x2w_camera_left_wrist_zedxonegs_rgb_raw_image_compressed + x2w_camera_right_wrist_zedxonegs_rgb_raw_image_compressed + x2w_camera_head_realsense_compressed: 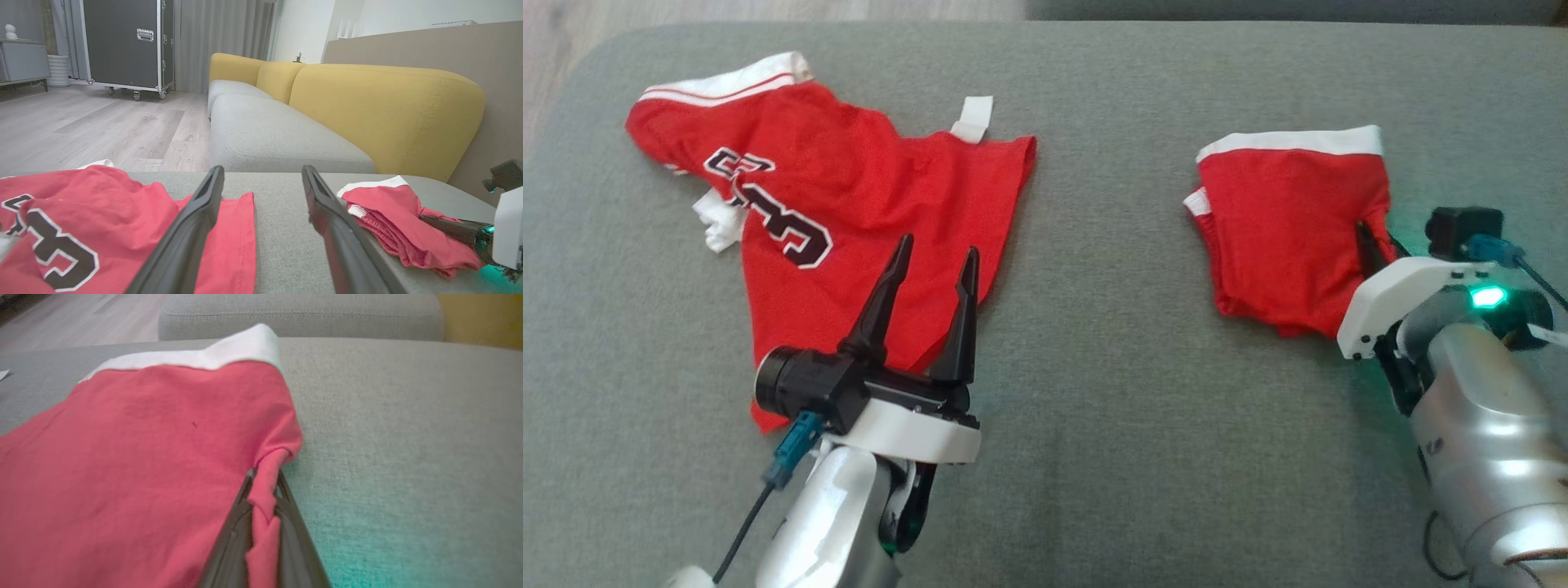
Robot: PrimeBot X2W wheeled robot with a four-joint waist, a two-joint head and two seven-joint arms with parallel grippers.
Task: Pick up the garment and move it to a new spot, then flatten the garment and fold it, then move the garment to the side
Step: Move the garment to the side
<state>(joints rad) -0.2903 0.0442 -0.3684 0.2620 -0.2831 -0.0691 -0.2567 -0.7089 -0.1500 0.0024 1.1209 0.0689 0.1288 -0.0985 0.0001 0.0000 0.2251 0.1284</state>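
A small red garment (1282,220) with a white band lies folded on the right of the grey cushion (1111,367). My right gripper (1368,245) is shut on its near right edge; in the right wrist view a pinched fold of red cloth runs between the closed fingers (263,473), and the garment (143,457) spreads to the left. My left gripper (938,245) hovers open over the lower edge of a red jersey (849,204) with a black and white number, holding nothing. The left wrist view looks between the open fingers (262,169), with the jersey (102,216) on one side and the garment (392,212) on the other.
Bare grey cushion lies between the two red pieces and in front of them. Beyond its far edge stand a grey and yellow sofa (388,106), a wooden floor (102,122) and a black wheeled case (126,41).
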